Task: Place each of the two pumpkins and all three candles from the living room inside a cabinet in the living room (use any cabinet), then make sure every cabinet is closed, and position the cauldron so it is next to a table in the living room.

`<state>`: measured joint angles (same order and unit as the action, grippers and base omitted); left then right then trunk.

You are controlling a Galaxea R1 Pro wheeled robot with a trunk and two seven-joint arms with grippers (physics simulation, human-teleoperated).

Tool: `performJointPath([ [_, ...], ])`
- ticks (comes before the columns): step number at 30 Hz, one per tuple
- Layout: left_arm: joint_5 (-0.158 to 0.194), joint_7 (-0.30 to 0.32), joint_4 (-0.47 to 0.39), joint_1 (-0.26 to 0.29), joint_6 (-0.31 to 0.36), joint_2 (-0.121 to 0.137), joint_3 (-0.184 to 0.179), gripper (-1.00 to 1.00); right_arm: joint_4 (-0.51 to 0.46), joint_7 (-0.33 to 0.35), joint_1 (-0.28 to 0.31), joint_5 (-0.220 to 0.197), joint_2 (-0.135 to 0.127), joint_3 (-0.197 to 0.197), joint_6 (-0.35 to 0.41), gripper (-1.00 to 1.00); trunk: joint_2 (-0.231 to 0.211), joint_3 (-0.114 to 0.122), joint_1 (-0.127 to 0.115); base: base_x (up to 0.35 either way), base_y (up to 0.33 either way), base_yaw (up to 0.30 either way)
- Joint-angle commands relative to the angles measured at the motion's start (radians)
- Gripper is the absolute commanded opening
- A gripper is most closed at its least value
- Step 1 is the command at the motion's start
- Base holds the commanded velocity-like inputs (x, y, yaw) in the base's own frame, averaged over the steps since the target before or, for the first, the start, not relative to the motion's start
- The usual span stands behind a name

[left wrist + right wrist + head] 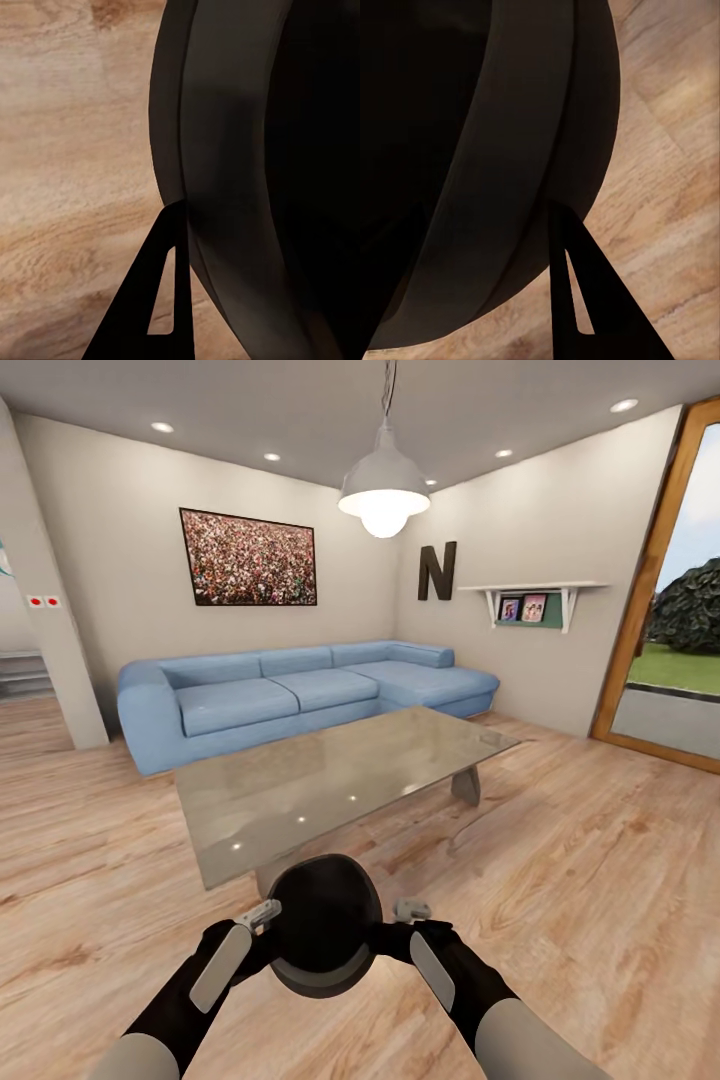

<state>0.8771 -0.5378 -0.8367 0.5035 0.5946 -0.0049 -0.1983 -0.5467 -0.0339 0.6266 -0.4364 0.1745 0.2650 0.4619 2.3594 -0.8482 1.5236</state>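
The black cauldron [325, 940] hangs in front of me just above the wooden floor, close to the near edge of the glossy grey table [330, 780]. My left gripper [268, 912] grips the pot's left rim and my right gripper [408, 910] grips its right rim. In the left wrist view the cauldron's thick rim [247, 150] fills much of the frame, with one dark finger [161, 300] against its outer wall. The right wrist view shows the same: rim [510, 150] and one finger [585, 300] outside it. The pumpkins, the candles and the cabinet are out of view.
A blue corner sofa [300, 695] stands behind the table against the far wall. A pendant lamp [384, 490] hangs over the table. At the right are a wall shelf [530, 605] and a wood-framed glass door [670, 610]. Open wooden floor lies left and right of me.
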Motion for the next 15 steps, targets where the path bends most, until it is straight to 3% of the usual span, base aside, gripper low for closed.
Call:
performJointPath([
  [1, 0.048, 0.002, -0.066, 0.001, -0.012, 0.011, -0.007, -1.00, -0.003, 0.006, 0.001, -0.045, 0.000, 0.016, 0.003, -1.00, 0.001, -0.001, 0.000, 0.023, 0.000, 0.000],
  [15, 0.048, 0.001, -0.067, 0.001, -0.012, 0.011, -0.007, -1.00, -0.033, 0.037, 0.001, -0.045, 0.000, 0.014, 0.044, -1.00, 0.001, -0.001, 0.000, 0.035, 0.000, 0.000],
])
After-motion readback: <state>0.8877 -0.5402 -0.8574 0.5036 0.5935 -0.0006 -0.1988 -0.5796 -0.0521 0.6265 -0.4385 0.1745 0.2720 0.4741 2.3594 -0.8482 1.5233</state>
